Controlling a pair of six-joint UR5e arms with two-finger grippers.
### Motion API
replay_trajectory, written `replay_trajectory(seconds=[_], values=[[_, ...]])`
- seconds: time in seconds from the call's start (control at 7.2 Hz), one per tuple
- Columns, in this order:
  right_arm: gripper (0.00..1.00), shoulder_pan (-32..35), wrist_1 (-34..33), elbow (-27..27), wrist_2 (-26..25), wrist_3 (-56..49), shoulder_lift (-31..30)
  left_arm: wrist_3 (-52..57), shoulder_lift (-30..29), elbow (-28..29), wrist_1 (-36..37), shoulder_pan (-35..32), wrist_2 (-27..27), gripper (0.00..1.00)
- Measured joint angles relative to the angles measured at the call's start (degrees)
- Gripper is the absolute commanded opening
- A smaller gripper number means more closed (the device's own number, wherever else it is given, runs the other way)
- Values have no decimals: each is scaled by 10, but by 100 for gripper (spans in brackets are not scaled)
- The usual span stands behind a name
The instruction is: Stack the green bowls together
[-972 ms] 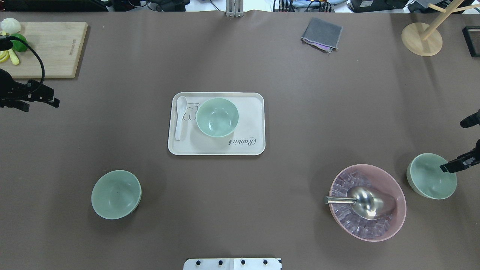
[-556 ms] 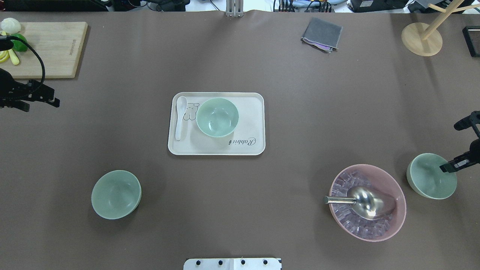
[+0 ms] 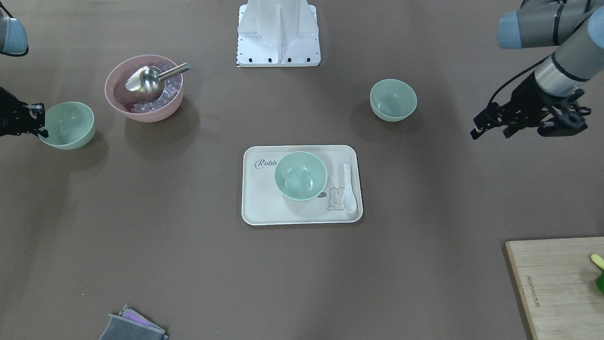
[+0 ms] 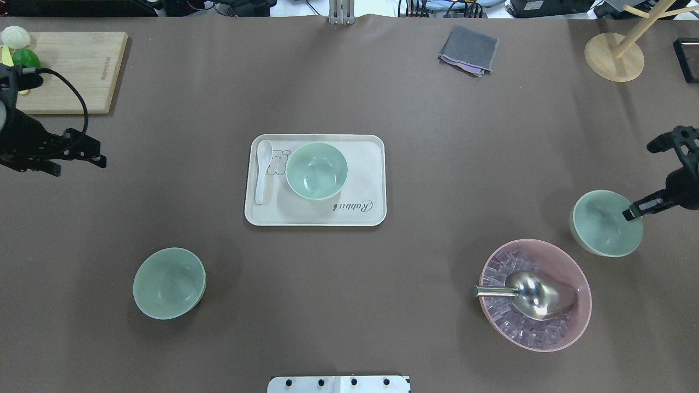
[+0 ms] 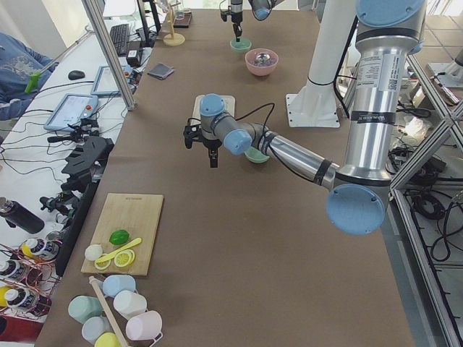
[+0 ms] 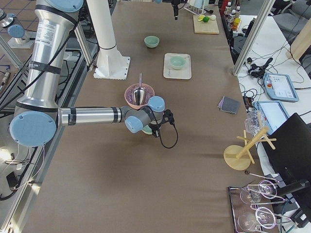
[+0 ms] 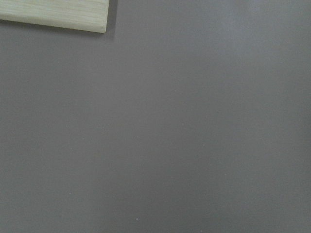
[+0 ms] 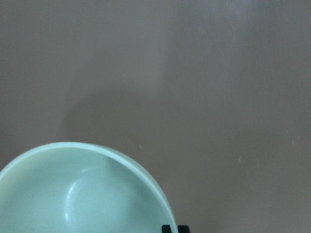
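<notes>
Three pale green bowls show. One bowl (image 4: 317,170) (image 3: 300,175) stands on the white tray (image 4: 360,164). A second bowl (image 4: 169,283) (image 3: 393,99) stands on the table at the near left. My right gripper (image 4: 633,210) (image 3: 40,125) is shut on the rim of the third bowl (image 4: 603,222) (image 3: 68,125) (image 8: 82,194), which stands on the table, beside the pink bowl. My left gripper (image 4: 81,166) (image 3: 490,133) is open and empty over bare table near the cutting board.
A pink bowl (image 4: 579,278) with ice and a metal scoop (image 4: 532,295) stands near the held bowl. A white spoon (image 4: 262,169) lies on the tray. A cutting board (image 4: 82,71), a grey cloth (image 4: 468,50) and a wooden stand (image 4: 614,57) sit along the far edge.
My right gripper has moved its green bowl away from the robot and slightly inward. My left gripper has shifted a little toward the table's middle.
</notes>
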Motion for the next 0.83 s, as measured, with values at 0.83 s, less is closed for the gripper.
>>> replay_trajectory(seconds=[0.83], values=[[0,-12,-258,-9,2,76,289,-101,43,-70,1,216,107,69]])
